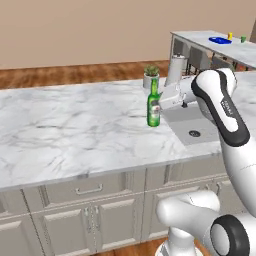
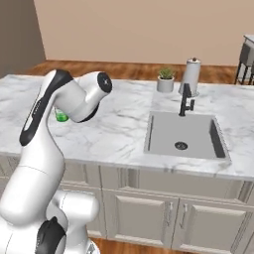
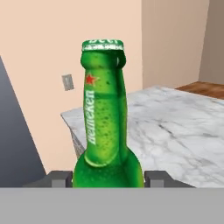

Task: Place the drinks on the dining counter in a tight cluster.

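The green glass bottle (image 1: 154, 105) was seen held upright above the marble top with the sink (image 1: 80, 130), just left of the basin (image 2: 184, 134) and nearer than a small potted plant (image 1: 151, 75). The gripper (image 3: 107, 178) was set level with the bottle's upper body, its two dark fingertips (image 3: 58, 178) flanking the glass on either side in the hand view; the jaws were clamped on the bottle. From the right base view only a patch of green (image 2: 61, 116) was visible behind the arm. A black faucet (image 2: 185, 100) and a steel canister (image 2: 191, 75) were placed at the far edge of the sink. The dining counter (image 1: 200, 41) was seen far to the right, carrying a blue dish (image 1: 220, 40) and small cups (image 1: 243, 38).
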